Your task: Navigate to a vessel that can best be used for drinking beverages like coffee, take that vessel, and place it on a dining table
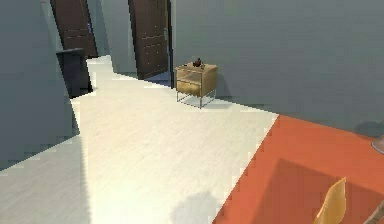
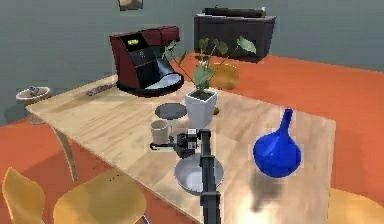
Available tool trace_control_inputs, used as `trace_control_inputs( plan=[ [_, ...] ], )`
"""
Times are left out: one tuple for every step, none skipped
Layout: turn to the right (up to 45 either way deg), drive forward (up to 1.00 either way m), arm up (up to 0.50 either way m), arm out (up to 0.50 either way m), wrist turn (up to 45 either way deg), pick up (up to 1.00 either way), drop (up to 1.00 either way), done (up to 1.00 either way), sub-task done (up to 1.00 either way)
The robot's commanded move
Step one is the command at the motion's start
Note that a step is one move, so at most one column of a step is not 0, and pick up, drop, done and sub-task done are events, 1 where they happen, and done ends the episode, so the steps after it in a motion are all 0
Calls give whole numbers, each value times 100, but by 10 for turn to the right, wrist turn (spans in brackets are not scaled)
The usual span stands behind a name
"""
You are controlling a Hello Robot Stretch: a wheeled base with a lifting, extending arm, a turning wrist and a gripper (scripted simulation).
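Beige cylindrical mug (image 2: 160, 131), pale wooden table (image 2: 90, 125), end effector (image 2: 172, 147), cannot tell if holding anything

1. Pale floor (image 1: 150, 140) takes up most of the middle, running back into a narrow hallway.
2. Orange rug (image 1: 300, 170) covers the bottom right corner.
3. Little wooden surface (image 1: 195, 82) on thin legs stands against the grey-blue wall (image 1: 290, 50), with a small dark thing (image 1: 198, 63) on top. Can't tell what it is.
4. Two dark doors at the back: the left door (image 1: 75, 25) and the right door (image 1: 150, 35), the latter just beside the surface.
5. Dark boxy thing (image 1: 75, 72) sits by the left wall.
6. Yellowish chair back (image 1: 333, 205) pokes in at the bottom right, and a greyish bit (image 1: 377, 143) sits at the right edge.
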Motion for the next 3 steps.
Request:
trace_control_inputs(
  plan=[
    [0, 0, 10, 0, 0, 0, 0, 0, 0],
    [0, 0, 0, -8, 0, 0, 0, 0, 0],
    [0, 0, 0, 0, 0, 0, 0, 100, 0]
  ],
)
